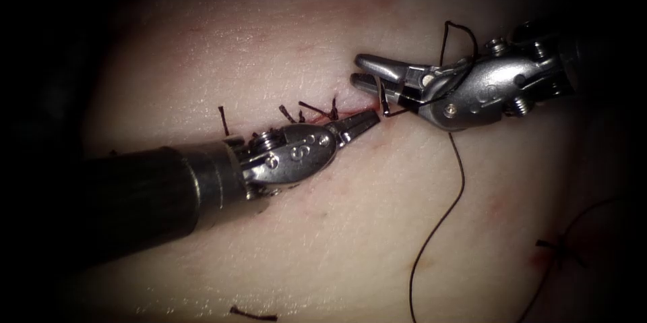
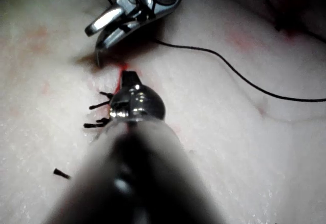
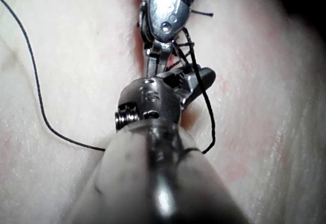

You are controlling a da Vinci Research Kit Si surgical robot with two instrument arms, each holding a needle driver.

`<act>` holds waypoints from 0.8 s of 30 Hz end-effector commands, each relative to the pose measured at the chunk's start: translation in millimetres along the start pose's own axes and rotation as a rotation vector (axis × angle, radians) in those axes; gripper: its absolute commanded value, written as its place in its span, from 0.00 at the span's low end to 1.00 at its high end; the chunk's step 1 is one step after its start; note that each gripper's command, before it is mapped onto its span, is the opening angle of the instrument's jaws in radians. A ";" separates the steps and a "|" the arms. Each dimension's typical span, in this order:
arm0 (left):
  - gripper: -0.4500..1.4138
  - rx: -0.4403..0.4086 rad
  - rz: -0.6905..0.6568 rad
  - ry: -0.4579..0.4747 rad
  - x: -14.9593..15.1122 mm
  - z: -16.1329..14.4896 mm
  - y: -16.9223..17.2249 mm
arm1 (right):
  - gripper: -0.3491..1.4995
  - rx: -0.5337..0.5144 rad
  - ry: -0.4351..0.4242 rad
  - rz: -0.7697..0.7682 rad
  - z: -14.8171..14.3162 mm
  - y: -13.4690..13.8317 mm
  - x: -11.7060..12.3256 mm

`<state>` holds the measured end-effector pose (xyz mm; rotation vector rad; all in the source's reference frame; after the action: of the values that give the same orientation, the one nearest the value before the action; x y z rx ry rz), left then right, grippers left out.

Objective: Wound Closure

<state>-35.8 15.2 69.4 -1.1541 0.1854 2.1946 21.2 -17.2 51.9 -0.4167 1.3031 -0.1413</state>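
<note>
Tissue [image 1: 323,228] with cut [image 1: 340,112], stitched except at its right end. Reached in from the tissue's lower-left edge: left tool [image 1: 371,118], fingers [image 1: 354,126] pressed together, seemingly empty, tip at the cut's right end. Just beyond, right tool [image 1: 355,70], fingers [image 1: 381,65] closed to a slit on the needle [image 1: 383,99]. Hung upright, long axis pointing down, lower end just right of the left tip; in the tissue or not, could not tell. Thread [image 1: 458,181] trailed toward the near edge.
</note>
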 end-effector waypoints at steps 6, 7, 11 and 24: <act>0.17 -0.010 -0.015 -0.037 -2.7 2.5 1.1 | 0.00 0.003 0.006 -0.013 0.5 0.0 0.9; 0.17 -0.010 -0.015 -0.037 -2.7 2.5 1.1 | 0.00 0.003 0.006 -0.013 0.5 0.0 0.9; 0.18 -0.027 -0.031 -0.050 -4.8 2.9 1.4 | 0.00 0.001 0.029 -0.086 0.4 0.0 1.6; 0.17 -0.033 -0.030 -0.049 -6.2 2.7 1.0 | 0.00 -0.025 0.065 -0.152 -0.2 0.7 3.5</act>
<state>-35.2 12.4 75.2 -1.1117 0.1085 2.2023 21.2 -17.3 48.1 -0.5402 1.3339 -0.2717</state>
